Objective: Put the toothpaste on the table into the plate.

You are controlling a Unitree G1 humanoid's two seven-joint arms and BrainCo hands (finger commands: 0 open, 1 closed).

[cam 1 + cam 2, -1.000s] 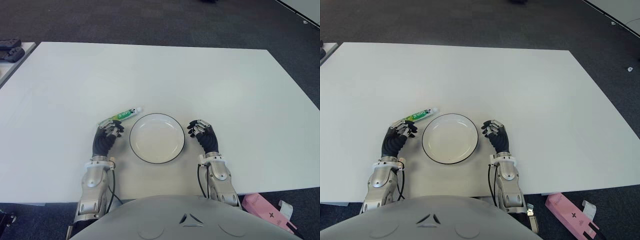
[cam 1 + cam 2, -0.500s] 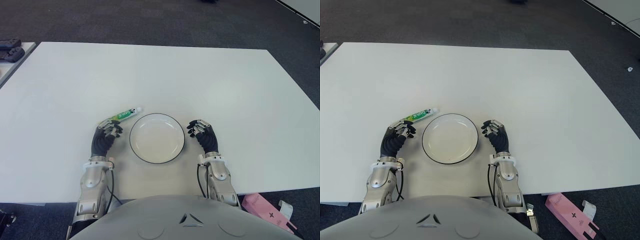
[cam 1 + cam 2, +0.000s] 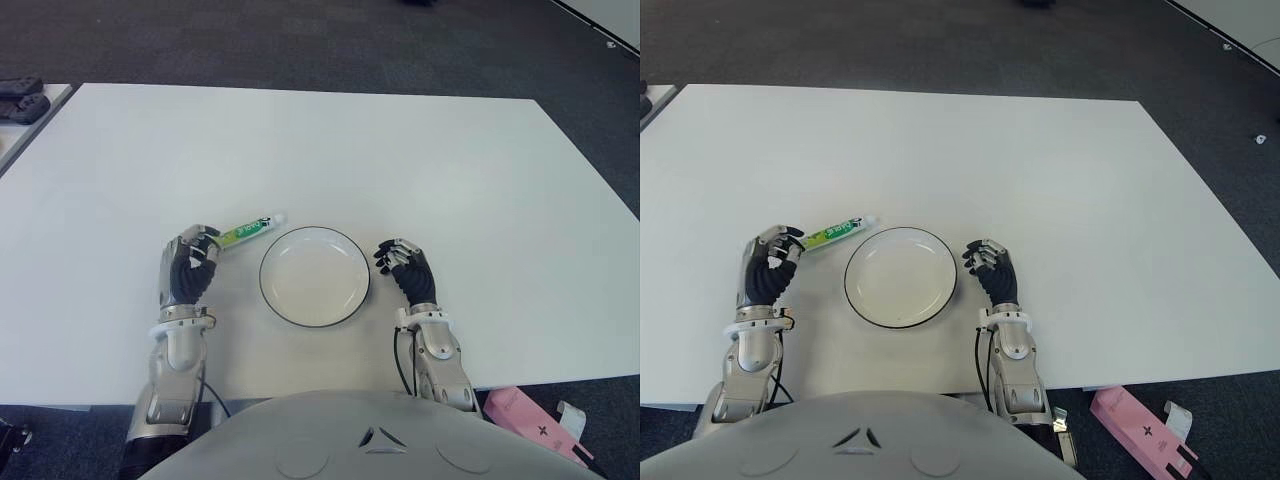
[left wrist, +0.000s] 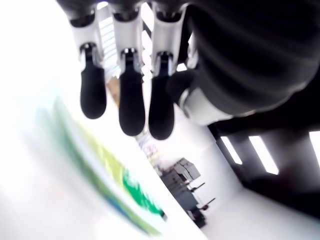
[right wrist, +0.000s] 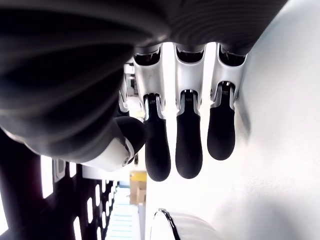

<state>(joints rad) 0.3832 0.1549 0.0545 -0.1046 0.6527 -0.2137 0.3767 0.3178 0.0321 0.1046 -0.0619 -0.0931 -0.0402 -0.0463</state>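
the toothpaste (image 3: 244,232) lay flat on the white tabletop (image 3: 420,160), just beyond the plate (image 3: 314,276) on its left side, apart from the rim. its long axis ran diagonally, the white cap toward the far right and the crimped tail toward the left hand (image 3: 188,272). that hand sat at the tail end, fingers (image 4: 132,107) loosely curved, gripping nothing. the right hand (image 3: 407,270) showed beside the plate's right edge, fingers relaxed and empty.
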